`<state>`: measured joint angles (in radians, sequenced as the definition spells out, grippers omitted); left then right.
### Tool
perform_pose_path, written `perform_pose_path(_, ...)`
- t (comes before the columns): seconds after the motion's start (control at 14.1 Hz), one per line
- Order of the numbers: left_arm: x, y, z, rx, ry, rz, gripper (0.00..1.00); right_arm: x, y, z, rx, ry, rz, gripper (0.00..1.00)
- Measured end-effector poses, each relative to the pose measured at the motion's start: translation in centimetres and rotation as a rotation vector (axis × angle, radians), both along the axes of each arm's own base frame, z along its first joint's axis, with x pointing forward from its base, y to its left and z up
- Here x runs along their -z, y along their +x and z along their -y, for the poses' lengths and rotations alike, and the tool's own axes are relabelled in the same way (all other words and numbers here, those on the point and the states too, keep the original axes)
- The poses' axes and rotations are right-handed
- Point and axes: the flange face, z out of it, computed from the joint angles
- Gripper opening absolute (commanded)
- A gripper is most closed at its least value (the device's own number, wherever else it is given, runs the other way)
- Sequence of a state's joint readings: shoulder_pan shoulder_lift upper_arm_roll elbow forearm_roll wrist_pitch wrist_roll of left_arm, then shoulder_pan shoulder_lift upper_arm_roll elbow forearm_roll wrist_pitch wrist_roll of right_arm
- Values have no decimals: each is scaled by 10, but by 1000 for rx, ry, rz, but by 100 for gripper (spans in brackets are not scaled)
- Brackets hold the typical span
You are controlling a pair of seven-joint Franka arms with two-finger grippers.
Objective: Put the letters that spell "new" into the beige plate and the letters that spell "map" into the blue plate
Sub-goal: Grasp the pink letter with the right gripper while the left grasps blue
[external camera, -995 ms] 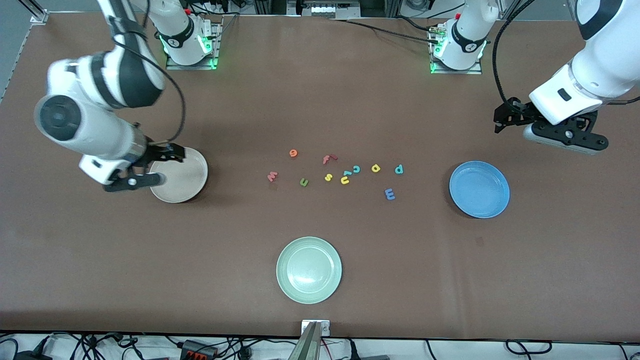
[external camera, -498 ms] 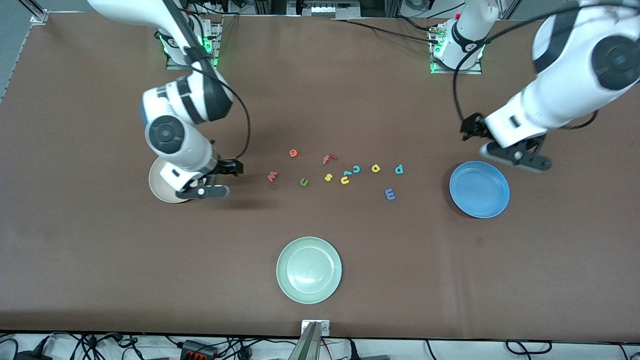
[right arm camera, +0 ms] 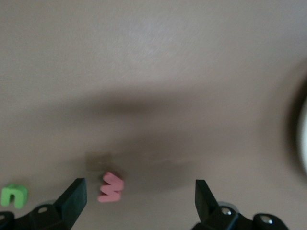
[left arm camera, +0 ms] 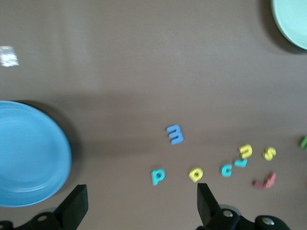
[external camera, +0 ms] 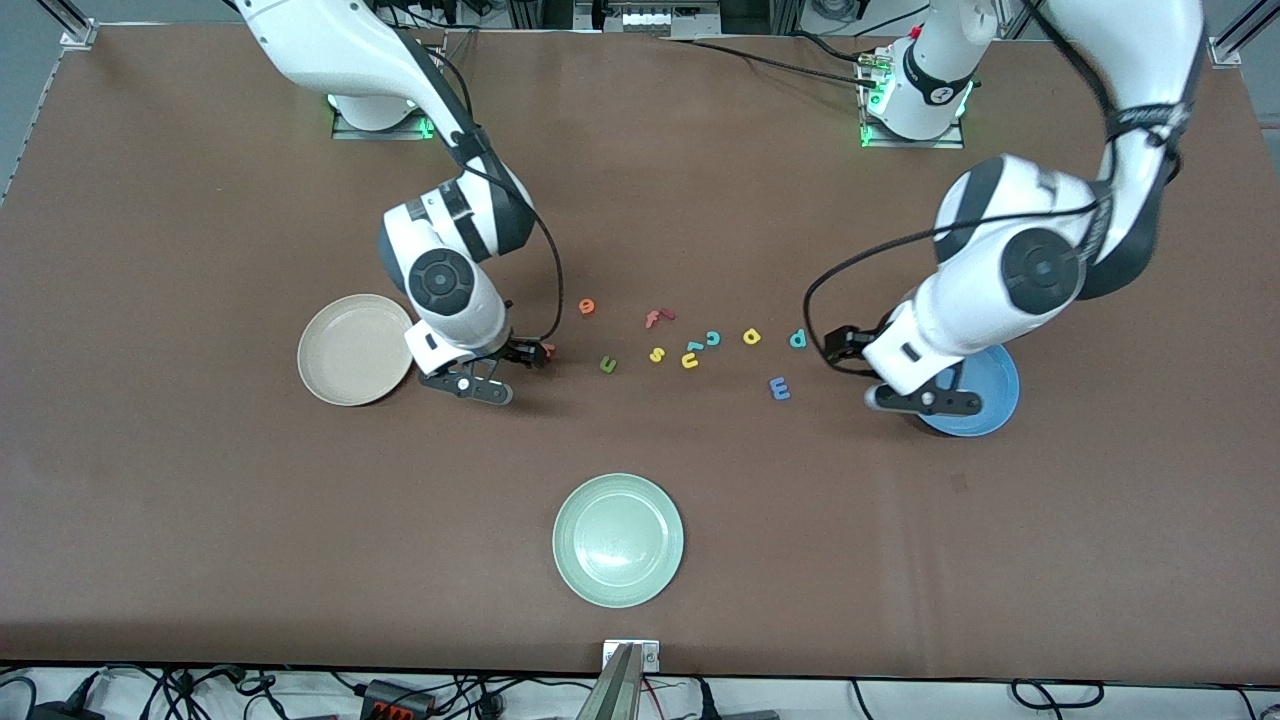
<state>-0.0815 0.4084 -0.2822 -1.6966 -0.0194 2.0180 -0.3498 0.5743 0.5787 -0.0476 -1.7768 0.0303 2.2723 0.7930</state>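
Both grippers are open and hold nothing. My right gripper [external camera: 500,368] hangs low between the beige plate [external camera: 350,350] and the red-pink "w" [external camera: 547,349]; in the right wrist view the "w" [right arm camera: 111,187] lies just inside one finger of that gripper [right arm camera: 139,196], with the green "n" [right arm camera: 13,195] outside it. The orange "e" [external camera: 587,306] and the "n" [external camera: 607,364] lie toward the middle. My left gripper [external camera: 885,375] hovers at the blue plate's [external camera: 985,405] edge, over the table by the blue "m" [external camera: 779,387]. Teal "p" [left arm camera: 158,176], yellow "a" [left arm camera: 195,173] and the "m" [left arm camera: 175,134] show ahead of the left gripper [left arm camera: 141,206].
A red "f" [external camera: 657,318], teal "c" [external camera: 713,338], yellow "s" [external camera: 656,354] and yellow "u" [external camera: 690,359] lie among the task letters. A pale green plate [external camera: 618,540] sits nearer the front camera. Bare brown table surrounds everything.
Both arms swung inward toward the letters. The right gripper went from over the beige plate to beside the "w"; the left came from outside the blue plate to its inner edge.
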Motion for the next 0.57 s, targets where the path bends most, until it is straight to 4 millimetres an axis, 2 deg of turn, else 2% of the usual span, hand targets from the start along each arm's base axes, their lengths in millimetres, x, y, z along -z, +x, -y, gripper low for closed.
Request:
perform_pose_path(0.28,69,0,38,-111,15,-3,100,34,-23,-36,86,-9,9,87)
perform_pose_path(0.43,98,-6,57,-154,5,-3,100,42,-30,-43,114,-19,3,82)
perform_pose_path(0.57,122,-17,76,-173,8,-20,97,45,-30,-42,140,-15,-6,78)
